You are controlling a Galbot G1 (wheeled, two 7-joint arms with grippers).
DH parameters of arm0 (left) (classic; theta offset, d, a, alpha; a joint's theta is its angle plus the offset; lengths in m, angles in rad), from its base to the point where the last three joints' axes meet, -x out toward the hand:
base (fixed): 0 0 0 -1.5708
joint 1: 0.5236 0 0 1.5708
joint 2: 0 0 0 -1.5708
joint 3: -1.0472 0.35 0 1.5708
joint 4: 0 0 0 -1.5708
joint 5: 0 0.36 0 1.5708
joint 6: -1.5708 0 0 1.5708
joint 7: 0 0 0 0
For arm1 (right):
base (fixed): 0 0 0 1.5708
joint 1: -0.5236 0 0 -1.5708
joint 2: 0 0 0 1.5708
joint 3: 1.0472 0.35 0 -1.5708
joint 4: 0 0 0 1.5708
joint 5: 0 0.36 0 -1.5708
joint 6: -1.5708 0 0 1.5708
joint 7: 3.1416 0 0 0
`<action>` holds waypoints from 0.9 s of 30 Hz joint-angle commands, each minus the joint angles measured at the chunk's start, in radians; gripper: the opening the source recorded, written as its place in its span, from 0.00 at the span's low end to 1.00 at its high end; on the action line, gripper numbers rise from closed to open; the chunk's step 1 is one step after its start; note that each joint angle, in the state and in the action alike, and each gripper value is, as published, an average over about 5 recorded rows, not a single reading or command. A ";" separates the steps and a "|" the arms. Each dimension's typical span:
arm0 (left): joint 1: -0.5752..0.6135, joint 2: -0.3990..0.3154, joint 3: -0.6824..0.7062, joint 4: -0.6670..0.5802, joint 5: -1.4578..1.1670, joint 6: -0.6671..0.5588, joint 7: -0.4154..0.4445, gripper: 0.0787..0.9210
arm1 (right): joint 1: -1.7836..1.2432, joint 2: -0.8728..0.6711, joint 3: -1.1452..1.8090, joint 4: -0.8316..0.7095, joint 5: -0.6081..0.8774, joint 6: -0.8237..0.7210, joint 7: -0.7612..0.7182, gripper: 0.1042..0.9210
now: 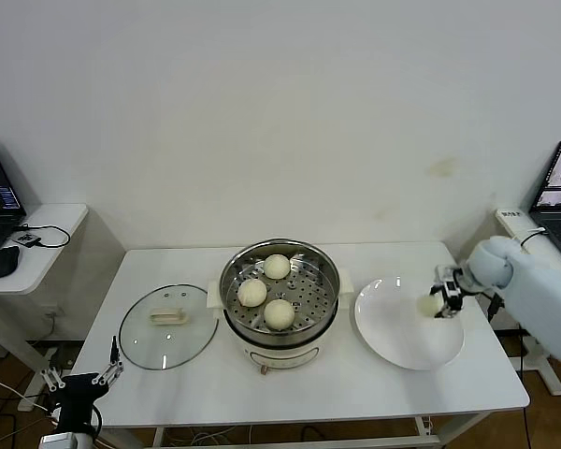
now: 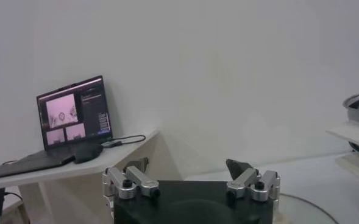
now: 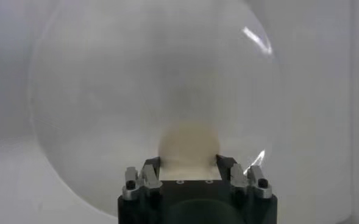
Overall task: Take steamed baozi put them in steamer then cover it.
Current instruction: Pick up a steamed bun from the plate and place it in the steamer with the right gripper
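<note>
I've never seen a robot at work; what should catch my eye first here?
The shiny steamer in the middle of the table, with three baozi already on its tray. Next, the right gripper over the white plate, jaws shut on the fourth bun. The glass cover lies flat beside the steamer, on the robot's left.

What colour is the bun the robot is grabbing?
Cream-white. The baozi in the right gripper shows best in the right wrist view.

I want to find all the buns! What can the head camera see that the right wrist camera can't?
Only the head view shows the steamer holding three baozi, the glass cover lying left of it, and the idle left gripper, open.

Only the right wrist view shows the fingers squeezing the bun's sides up close.

Both show the right gripper shut on the fourth baozi over the white plate.
</note>
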 commanded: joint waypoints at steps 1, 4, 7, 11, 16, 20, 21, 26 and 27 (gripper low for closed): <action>-0.006 0.002 0.011 0.004 0.002 0.001 0.000 0.88 | 0.487 -0.052 -0.361 0.239 0.277 -0.106 -0.007 0.61; -0.012 0.008 0.011 0.008 0.001 0.002 0.000 0.88 | 0.640 -0.012 -0.462 0.294 0.396 -0.154 0.013 0.62; -0.015 0.011 0.012 0.010 0.000 0.002 0.000 0.88 | 0.739 0.041 -0.527 0.335 0.509 -0.209 0.046 0.62; -0.016 0.015 0.012 0.013 -0.003 0.001 0.000 0.88 | 0.780 0.115 -0.566 0.392 0.665 -0.307 0.123 0.63; -0.019 0.020 0.011 0.012 -0.005 0.001 0.001 0.88 | 0.725 0.190 -0.572 0.433 0.796 -0.410 0.233 0.63; -0.016 0.019 0.009 0.005 -0.007 0.001 0.001 0.88 | 0.656 0.239 -0.584 0.424 0.828 -0.448 0.304 0.63; -0.015 0.018 0.009 0.004 -0.008 0.000 0.001 0.88 | 0.639 0.250 -0.585 0.417 0.826 -0.453 0.315 0.63; -0.011 0.010 0.005 0.001 -0.009 -0.001 0.000 0.88 | 0.564 0.288 -0.579 0.378 0.806 -0.484 0.344 0.63; -0.011 0.009 0.004 0.000 -0.009 -0.001 0.000 0.88 | 0.554 0.292 -0.580 0.371 0.798 -0.488 0.344 0.63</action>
